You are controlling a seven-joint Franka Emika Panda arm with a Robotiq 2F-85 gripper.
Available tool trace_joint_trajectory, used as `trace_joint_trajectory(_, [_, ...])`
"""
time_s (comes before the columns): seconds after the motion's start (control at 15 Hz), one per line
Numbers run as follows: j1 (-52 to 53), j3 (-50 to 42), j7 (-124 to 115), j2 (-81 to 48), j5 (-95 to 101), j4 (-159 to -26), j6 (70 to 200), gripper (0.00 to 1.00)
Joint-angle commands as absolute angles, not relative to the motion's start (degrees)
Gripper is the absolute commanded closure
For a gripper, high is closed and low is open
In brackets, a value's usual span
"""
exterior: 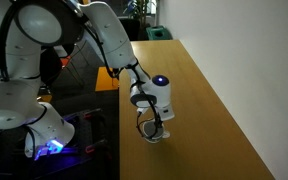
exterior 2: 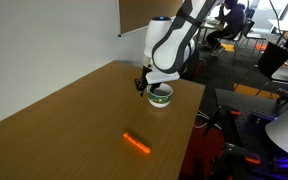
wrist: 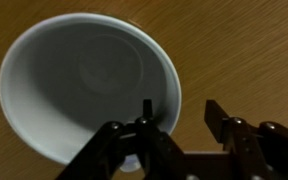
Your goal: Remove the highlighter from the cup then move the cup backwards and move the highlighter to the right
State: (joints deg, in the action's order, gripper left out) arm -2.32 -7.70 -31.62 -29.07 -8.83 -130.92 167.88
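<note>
so the gripper (wrist: 180, 110) has its jaws apart, straddling the cup (wrist: 74, 85) rim, one finger inside and one outside. best to pinch squarely, then slide it back low. the highlighter (exterior 2: 136, 143) lies out on the table (exterior 2: 64, 112), well apart.

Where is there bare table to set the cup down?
Bare: the broad table between the wall and the cup, and the strip between cup and highlighter. Crowded: the robot-side edge, where the pincer straddles the cup's rim.

The white cup (exterior 2: 160, 97) is set upright by the right edge of the table (exterior 2: 64, 110). The orange highlighter (exterior 2: 136, 143) is laid flat, well apart, nearer.
</note>
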Motion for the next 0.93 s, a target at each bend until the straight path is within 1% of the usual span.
trace_joint_trajectory(0.0, [-1.5,-8.2,-29.4,-29.9,-10.9,-129.3,166.4,0.69])
trace_joint_trajectory(0.07, [-1.5,-8.3,-29.4,-30.0,-10.9,-129.2,166.3,0.74])
trace_joint_trajectory(0.2, [-1.5,-8.3,-29.4,-30.2,-10.9,-129.0,166.2,0.95])
trace_joint_trajectory(0.27, [-1.4,-8.4,-29.5,-30.3,-10.8,-129.0,166.2,1.00])
trace_joint_trajectory(0.33, [-1.3,-8.4,-29.5,-30.3,-10.8,-128.9,166.1,1.00])
trace_joint_trajectory(0.4, [-1.2,-8.5,-29.5,-30.3,-10.8,-128.7,166.1,0.98])
trace_joint_trajectory(0.87, [1.7,-10.7,-30.6,-29.6,-9.4,-127.9,164.7,0.97])
